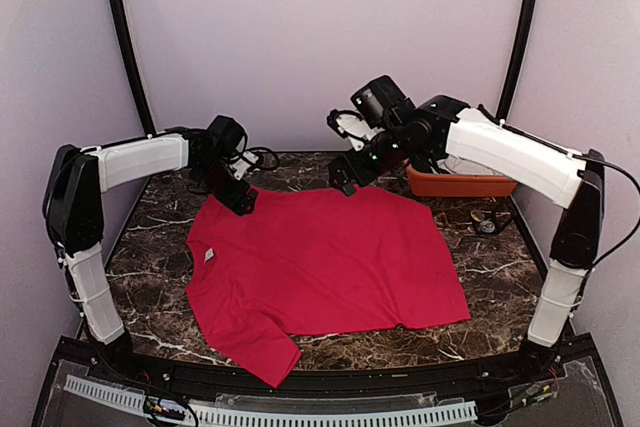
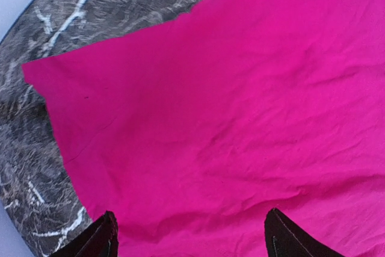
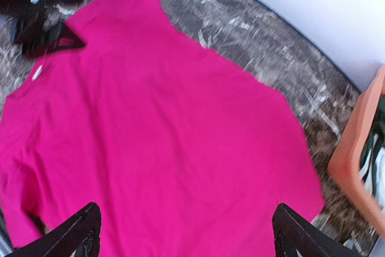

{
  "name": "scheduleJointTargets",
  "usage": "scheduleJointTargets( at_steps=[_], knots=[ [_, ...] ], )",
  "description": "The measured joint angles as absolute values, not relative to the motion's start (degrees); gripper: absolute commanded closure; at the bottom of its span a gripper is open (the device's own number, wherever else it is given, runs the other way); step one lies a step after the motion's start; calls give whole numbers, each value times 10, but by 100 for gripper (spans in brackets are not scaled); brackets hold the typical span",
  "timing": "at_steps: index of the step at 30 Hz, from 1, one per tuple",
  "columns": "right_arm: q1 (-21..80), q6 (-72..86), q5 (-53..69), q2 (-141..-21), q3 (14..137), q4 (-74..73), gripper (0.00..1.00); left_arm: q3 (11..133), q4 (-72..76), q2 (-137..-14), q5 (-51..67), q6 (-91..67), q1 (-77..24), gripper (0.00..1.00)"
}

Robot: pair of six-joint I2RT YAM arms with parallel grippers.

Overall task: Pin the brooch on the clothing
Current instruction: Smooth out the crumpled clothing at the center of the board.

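The clothing, a bright red T-shirt (image 1: 320, 257), lies spread flat on the marble table (image 1: 150, 247). My left gripper (image 1: 243, 202) hovers at the shirt's far left edge. In its wrist view the left gripper (image 2: 191, 215) is open, its dark fingertips (image 2: 102, 236) wide apart over red cloth (image 2: 228, 100) with nothing between them. My right gripper (image 1: 343, 185) is at the shirt's far edge, higher up. In its own view the right gripper (image 3: 186, 209) is also open and empty above the shirt (image 3: 168, 136). A small dark object (image 1: 487, 223) lies right of the shirt; I cannot tell whether it is the brooch.
An orange tray (image 1: 460, 184) stands at the back right, behind the right arm; its rim (image 3: 355, 161) shows at the edge of the right wrist view with white and dark things inside. A small white label (image 1: 210, 255) sits near the shirt's left side.
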State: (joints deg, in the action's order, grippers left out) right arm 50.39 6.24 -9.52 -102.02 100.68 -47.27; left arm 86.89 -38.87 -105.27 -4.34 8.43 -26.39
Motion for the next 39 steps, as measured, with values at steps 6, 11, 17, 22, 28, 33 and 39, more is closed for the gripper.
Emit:
scheduleJointTargets(
  at_steps=[6, 11, 17, 22, 28, 33, 39],
  knots=[
    [398, -110, -7, -1150, 1136, -437, 5, 882, -390, -1132, -10, 190, -264, 18],
    [373, -281, 55, -1227, 1145, -408, 4, 911, -389, -1164, -14, 249, -265, 21],
    [371, -402, 125, -1244, 1099, -363, 3, 912, -390, -1176, -10, 304, -265, 33],
    [369, -452, 158, -1279, 1100, -324, 3, 912, -389, -1199, 1, 339, -260, 34],
    [353, -467, 209, -1342, 1114, -328, 5, 911, -388, -1216, 9, 355, -248, 39],
    [337, -467, 225, -1367, 1129, -339, 7, 917, -388, -1223, 22, 359, -237, 59],
    [328, -464, 216, -1385, 1146, -339, 13, 925, -389, -1230, 29, 361, -237, 65]
  ],
)
